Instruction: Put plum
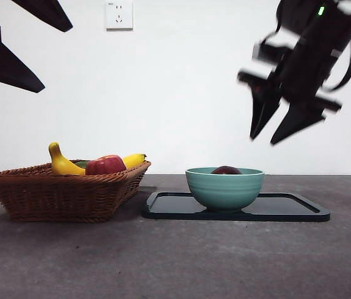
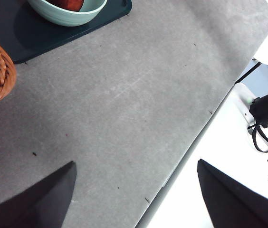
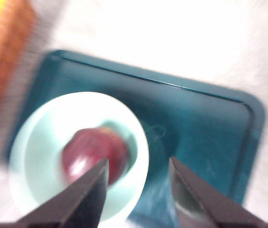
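The dark maroon plum point(image 1: 226, 170) lies inside the teal bowl point(image 1: 224, 189), only its top showing above the rim. From above, the plum point(image 3: 93, 154) rests in the pale bowl point(image 3: 39, 142), blurred. My right gripper point(image 1: 279, 132) hangs open well above and to the right of the bowl, with nothing between its jaws; in its own view the right gripper point(image 3: 138, 183) is over the bowl's edge. My left gripper point(image 2: 136, 190) is open over bare table near the mat's edge; the bowl point(image 2: 58, 14) with the plum point(image 2: 70, 4) sits far from it.
The bowl stands on a dark tray point(image 1: 287, 208). A wicker basket point(image 1: 63, 193) to the left holds a banana point(image 1: 63, 163) and a red apple point(image 1: 105, 165). A wall outlet point(image 1: 119, 14) is behind. Black arm tips show at the top left.
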Robot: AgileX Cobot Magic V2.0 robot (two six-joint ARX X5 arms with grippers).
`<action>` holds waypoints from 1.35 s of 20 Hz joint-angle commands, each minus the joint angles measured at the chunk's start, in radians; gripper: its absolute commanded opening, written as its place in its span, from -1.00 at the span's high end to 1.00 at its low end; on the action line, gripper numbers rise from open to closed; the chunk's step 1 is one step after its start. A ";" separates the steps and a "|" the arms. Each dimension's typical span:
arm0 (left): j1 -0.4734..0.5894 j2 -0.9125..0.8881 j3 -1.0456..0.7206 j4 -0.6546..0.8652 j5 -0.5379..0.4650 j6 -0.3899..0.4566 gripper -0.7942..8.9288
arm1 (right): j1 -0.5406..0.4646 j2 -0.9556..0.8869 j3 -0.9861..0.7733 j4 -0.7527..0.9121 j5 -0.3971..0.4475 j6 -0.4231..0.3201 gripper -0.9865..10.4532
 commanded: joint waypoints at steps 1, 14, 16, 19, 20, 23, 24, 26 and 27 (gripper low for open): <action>-0.005 0.005 0.010 0.008 0.004 -0.001 0.00 | 0.005 -0.103 0.024 -0.101 -0.041 -0.044 0.47; -0.005 0.005 0.010 0.010 0.004 -0.001 0.00 | 0.100 -0.767 -0.239 -0.330 -0.122 -0.062 0.47; -0.005 0.005 0.010 0.010 0.004 -0.002 0.00 | 0.116 -0.835 -0.325 -0.326 -0.133 -0.048 0.47; -0.005 0.005 0.010 0.010 0.004 -0.002 0.00 | 0.136 -0.919 -0.426 -0.326 -0.142 -0.048 0.47; -0.005 0.005 0.010 0.010 0.004 -0.001 0.00 | 0.141 -0.942 -0.453 -0.326 -0.149 -0.047 0.47; -0.005 0.005 0.010 0.010 0.004 -0.001 0.00 | 0.143 -0.987 -0.500 -0.325 -0.156 -0.043 0.47; -0.005 0.005 0.010 0.010 0.004 -0.002 0.00 | 0.143 -0.989 -0.500 -0.324 -0.156 -0.043 0.47; -0.005 0.005 0.010 0.010 0.004 -0.002 0.00 | 0.143 -0.993 -0.500 -0.312 -0.156 -0.043 0.47; -0.005 0.005 0.010 0.010 0.004 -0.002 0.00 | 0.143 -0.993 -0.500 -0.310 -0.156 -0.043 0.47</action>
